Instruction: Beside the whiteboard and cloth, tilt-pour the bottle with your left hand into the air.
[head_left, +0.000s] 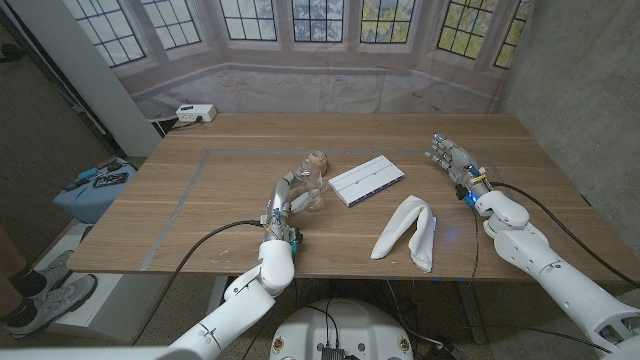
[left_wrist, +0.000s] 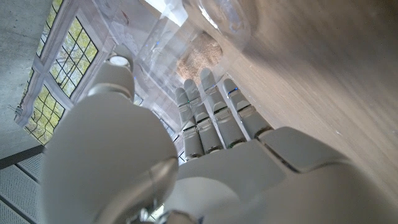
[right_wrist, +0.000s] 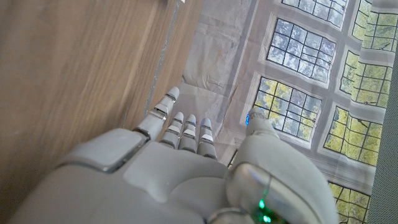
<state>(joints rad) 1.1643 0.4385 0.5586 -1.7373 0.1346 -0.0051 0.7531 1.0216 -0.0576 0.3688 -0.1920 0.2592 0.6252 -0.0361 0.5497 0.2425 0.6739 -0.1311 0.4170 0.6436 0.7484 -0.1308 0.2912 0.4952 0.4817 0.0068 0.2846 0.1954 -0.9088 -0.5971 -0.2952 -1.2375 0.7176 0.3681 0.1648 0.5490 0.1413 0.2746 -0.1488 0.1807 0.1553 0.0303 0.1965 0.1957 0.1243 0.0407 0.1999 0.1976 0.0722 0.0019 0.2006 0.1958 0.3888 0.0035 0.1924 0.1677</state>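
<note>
The wooden surface (head_left: 250, 240) stretches wide under a bay of leaded windows (head_left: 300, 20), and both white arms come in over its near edge. The left arm reaches forward near the middle, and the left hand (head_left: 290, 195) is wrapped around the one clear bottle (head_left: 313, 175), fingers (left_wrist: 211, 118) curled onto its side as the left wrist view shows from behind. The bottle sits just left of the whiteboard, a little left of the surface's centre. It is held about upright, with its brownish end pointing up. Whether its base touches the wood I cannot tell.

The right arm lies along the right side, and the right hand (head_left: 447, 155) is up near the far right part of the surface, holding nothing, fingers straight and a little apart, pointing away from the robot; the right wrist view shows them extended over the wood.

There is one white whiteboard (head_left: 367, 180), a flat rectangle lying at an angle just right of the bottle. One white cloth (head_left: 406, 232) lies crumpled nearer the robot, right of centre, apart from the board.

A white power strip (head_left: 196, 113) sits at the far left corner.
</note>
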